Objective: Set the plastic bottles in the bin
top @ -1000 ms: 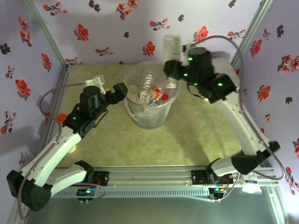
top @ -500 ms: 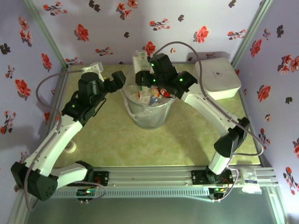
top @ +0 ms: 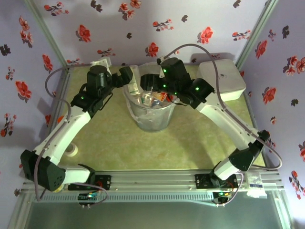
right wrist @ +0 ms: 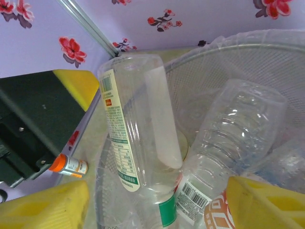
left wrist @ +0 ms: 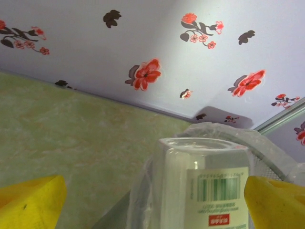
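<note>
Plastic bottles are heaped inside the bin, which is stood on the table a little toward 12 o'clock from its middle. They are clear and crinkled, and red-and-white and green-and-white labels are seen on them. In the right wrist view a tall bottle is leaned base-up inside the bin's netted wall, and a barcode is printed on its white label. A ribbed bottle is lain against it. The bin is lined with a clear bag.

The left claw is held at the rim at 10 o'clock. Its yellow fingers are spread wide around the tall bottle's base, a clear gap is left on one side, and nothing is gripped. The right claw is hung over the bin's mouth, its own fingers parted widely above the bottles with nothing grasped.

A small orange-capped bottle is lain on the table outside the bin. The table is mottled yellow-green, and a white lidded box is set at 2 o'clock. The space is enclosed by lilac wallpaper patterned with red and black flowers.
</note>
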Motion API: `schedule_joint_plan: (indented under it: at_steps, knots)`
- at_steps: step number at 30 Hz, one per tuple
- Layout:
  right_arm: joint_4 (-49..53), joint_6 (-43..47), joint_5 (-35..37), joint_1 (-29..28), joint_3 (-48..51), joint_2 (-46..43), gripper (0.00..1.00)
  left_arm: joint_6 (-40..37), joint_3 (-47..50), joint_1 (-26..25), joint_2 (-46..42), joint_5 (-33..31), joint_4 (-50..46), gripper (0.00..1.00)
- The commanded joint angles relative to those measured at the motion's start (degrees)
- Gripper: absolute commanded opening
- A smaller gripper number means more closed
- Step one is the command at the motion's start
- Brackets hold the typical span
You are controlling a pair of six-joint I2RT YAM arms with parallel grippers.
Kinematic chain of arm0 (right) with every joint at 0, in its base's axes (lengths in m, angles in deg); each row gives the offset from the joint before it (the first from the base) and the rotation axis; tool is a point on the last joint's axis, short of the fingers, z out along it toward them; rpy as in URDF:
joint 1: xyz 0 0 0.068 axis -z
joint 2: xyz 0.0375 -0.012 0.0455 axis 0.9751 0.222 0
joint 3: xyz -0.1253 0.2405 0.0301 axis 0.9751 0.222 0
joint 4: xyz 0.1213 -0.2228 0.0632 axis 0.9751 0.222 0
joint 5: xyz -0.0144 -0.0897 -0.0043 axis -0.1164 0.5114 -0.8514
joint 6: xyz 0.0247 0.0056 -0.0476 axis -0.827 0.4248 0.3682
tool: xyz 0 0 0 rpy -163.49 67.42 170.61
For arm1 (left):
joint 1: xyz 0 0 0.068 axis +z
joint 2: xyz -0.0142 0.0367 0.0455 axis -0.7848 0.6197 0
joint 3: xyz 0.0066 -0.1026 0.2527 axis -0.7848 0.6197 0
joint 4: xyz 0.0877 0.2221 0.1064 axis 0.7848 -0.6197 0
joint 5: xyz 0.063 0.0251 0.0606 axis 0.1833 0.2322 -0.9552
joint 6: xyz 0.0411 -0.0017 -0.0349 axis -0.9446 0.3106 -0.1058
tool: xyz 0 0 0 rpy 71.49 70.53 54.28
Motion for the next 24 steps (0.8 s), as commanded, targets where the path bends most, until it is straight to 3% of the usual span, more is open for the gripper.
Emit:
schedule_joint_plan:
  at_steps: [1, 6, 8, 10, 11, 16, 24]
  knots:
    - [-0.2, 0.8, 2.2, -0.1, 2.1, -2.2, 0.74, -2.4, -2.8, 0.5, 1.8, 2.5, 0.0, 0.97]
    - [-0.5, 0.9, 2.3, 1.5, 4.7, -5.6, 0.73, -4.1, -4.0, 0.5, 1.9, -3.1, -0.5, 0.97]
    - [-0.6, 0.5, 2.3, 2.7, 6.5, -7.1, 0.72, -3.6, -4.2, 0.8, 1.3, -4.2, 0.6, 0.90]
    - [-1.0, -0.4, 2.3, 4.3, 9.1, -8.9, 0.72, -3.9, -4.3, 0.8, 1.0, -3.7, 2.2, 0.71]
    - [-1.2, -0.8, 2.3, 5.0, 10.3, -9.8, 0.72, -4.0, -4.6, 0.8, 1.4, -3.0, 2.5, 0.67]
    - [-1.8, -3.1, 2.2, 8.2, 17.1, -14.5, 0.71, -5.7, -9.5, 0.8, 6.4, 2.1, -0.2, 0.65]
    - [-0.7, -4.7, 2.8, 10.3, 23.5, -19.7, 0.72, -7.4, -13.1, -1.6, 13.2, 4.0, -3.2, 0.32]
